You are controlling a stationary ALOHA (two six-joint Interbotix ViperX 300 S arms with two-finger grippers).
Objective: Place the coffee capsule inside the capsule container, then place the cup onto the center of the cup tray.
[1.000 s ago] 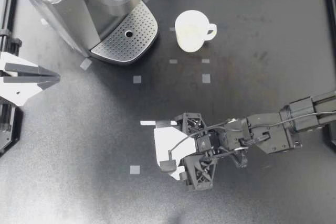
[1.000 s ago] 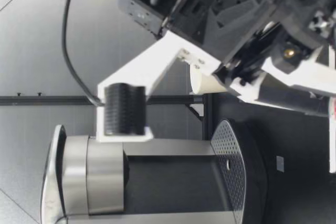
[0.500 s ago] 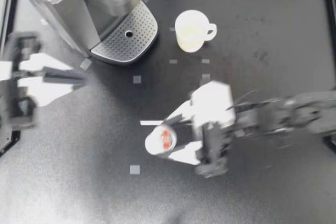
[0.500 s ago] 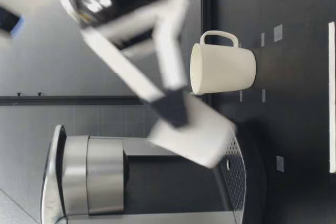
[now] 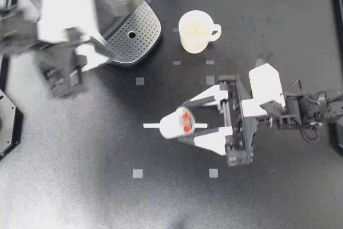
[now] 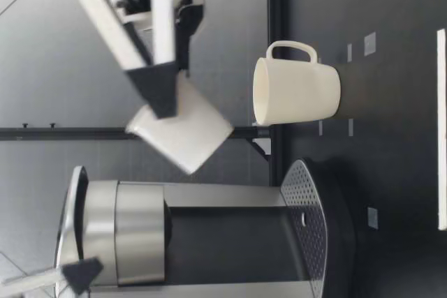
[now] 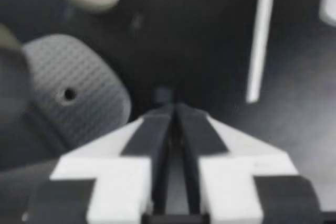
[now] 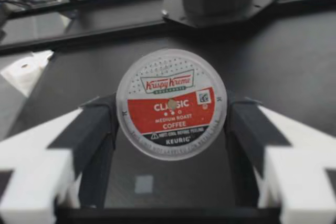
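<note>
Right of centre in the top view, my right gripper (image 5: 185, 122) pinches a white plastic coffee capsule with a red-printed foil lid (image 5: 170, 126) from two sides. The capsule sits over a thin white strip (image 5: 151, 126) on the black table (image 5: 80, 186). That arm's wrist view shows both dark pads (image 8: 100, 127) pressed against the capsule's rim, with the lid facing the camera. From table height, the capsule (image 6: 180, 132) hangs tilted, high above the surface, about level with the upper body of the silver coffee machine (image 6: 140, 242).

Toward the upper left of the top view, my left gripper (image 5: 99, 53) is blurred and sits just beside the machine's front. Its wrist view shows the fingers (image 7: 152, 129) slightly apart. Ahead of them lies the round perforated metal cup tray (image 5: 131, 38). A cream ceramic cup with a handle (image 5: 195, 31) stands upright on the table to the tray's right, apart from it. The machine itself fills the upper left corner.
</note>
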